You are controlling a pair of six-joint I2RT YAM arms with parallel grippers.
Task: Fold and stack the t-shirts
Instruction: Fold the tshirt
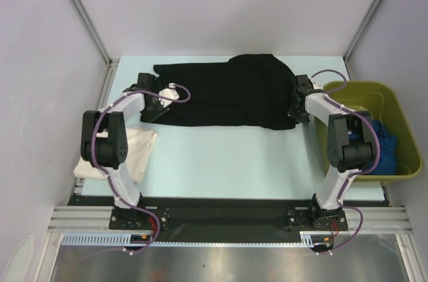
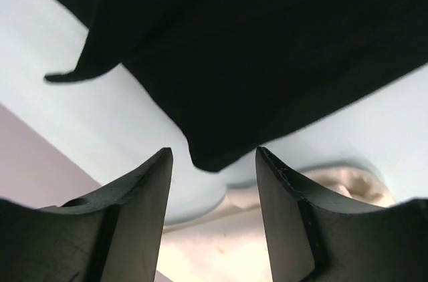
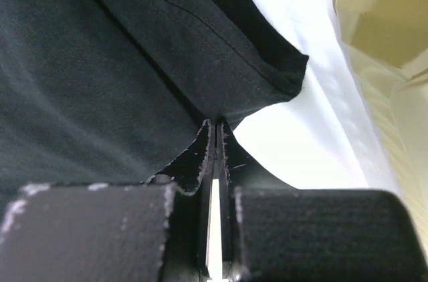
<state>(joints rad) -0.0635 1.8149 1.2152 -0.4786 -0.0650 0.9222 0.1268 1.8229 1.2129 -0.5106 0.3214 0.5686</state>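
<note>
A large black t-shirt [image 1: 227, 91] lies spread across the far half of the table. My left gripper [image 1: 152, 111] is open at its near-left corner; in the left wrist view the corner [image 2: 214, 148] hangs just beyond the fingertips of my left gripper [image 2: 214, 156], not held. My right gripper [image 1: 295, 113] is shut on the shirt's right edge; the right wrist view shows my right gripper [image 3: 217, 123] pinching a fold of black cloth [image 3: 200, 48]. A cream t-shirt [image 1: 130, 152] lies folded at the table's left edge, also in the left wrist view [image 2: 221, 242]. A blue t-shirt [image 1: 386, 138] sits in the bin.
An olive-green plastic bin [image 1: 374, 88] stands at the right edge of the table, close to my right arm; its wall shows in the right wrist view [image 3: 388, 21]. The light blue table top [image 1: 227, 162] lies between the black shirt and the arm bases.
</note>
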